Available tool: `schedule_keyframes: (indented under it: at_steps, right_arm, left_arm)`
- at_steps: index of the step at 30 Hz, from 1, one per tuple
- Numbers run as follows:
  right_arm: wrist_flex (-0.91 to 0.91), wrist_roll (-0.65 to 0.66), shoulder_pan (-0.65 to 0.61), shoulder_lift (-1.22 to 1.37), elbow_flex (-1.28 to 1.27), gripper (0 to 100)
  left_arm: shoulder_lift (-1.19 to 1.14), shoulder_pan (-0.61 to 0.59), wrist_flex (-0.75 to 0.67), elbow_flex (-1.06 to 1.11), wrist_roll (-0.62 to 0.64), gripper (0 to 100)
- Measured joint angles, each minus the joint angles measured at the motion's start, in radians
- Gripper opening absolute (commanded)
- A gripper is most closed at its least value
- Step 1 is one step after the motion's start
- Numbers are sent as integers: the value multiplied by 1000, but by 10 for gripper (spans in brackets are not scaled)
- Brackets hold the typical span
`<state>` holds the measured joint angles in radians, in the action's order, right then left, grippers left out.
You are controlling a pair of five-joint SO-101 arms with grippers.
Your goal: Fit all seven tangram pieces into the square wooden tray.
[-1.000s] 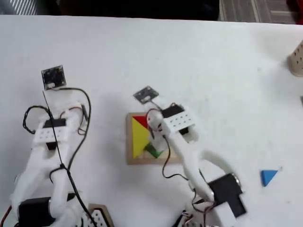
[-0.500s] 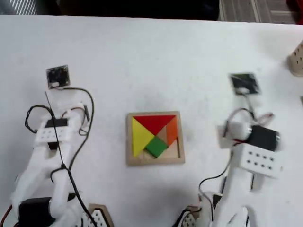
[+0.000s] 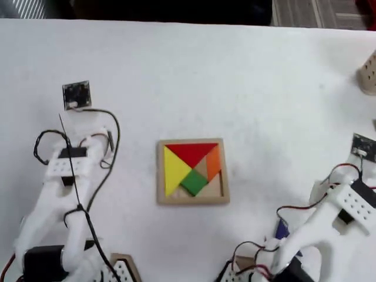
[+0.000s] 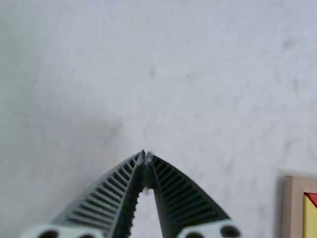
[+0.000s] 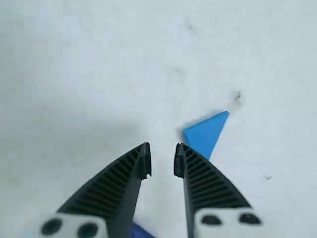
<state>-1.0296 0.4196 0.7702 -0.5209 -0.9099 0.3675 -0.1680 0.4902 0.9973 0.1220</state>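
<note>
The square wooden tray (image 3: 192, 201) sat mid-frame on the bench (image 3: 247, 76), with a blue triangle (image 5: 205, 133) loose outside it.
In the high view the tray held a red triangle (image 3: 191, 153), a yellow triangle (image 3: 173, 170), a green square (image 3: 194, 182) and an orange piece (image 3: 214, 161), with bare wood at its lower right. The blue triangle lay just beside one finger of the right claw (image 5: 161, 158), whose tips stood slightly apart, empty. The left claw (image 4: 144, 157) was closed on nothing, above bare bench.

left fingers (image 4: 116, 201) closed, right fingers (image 5: 210, 186) parted
</note>
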Motion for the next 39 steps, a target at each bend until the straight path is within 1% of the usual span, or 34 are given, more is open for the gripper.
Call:
schedule_keyframes:
  at_steps: [4,6,10,16,23,25,29,39]
  right_arm:
    - [54,8,46,75,0,190]
    - [72,8,55,117,0,201]
    - [110,8,58,198,0,184]
    - [193,8,60,301,0,184]
    - [282,9,121,336,0,183]
    - [299,9,132,339,0,168]
    - [310,9,141,345,0,101]
    - [316,11,152,347,0,91]
  left_arm:
    - [0,5,0,0,2,20]
    - [0,20,0,0,0,20]
    - [0,23,0,0,0,20]
    - [0,23,0,0,0,20]
    - [0,23,0,0,0,20]
    - [0,23,0,0,0,20]
    - [0,23,0,0,0,20]
    - [0,23,0,0,0,20]
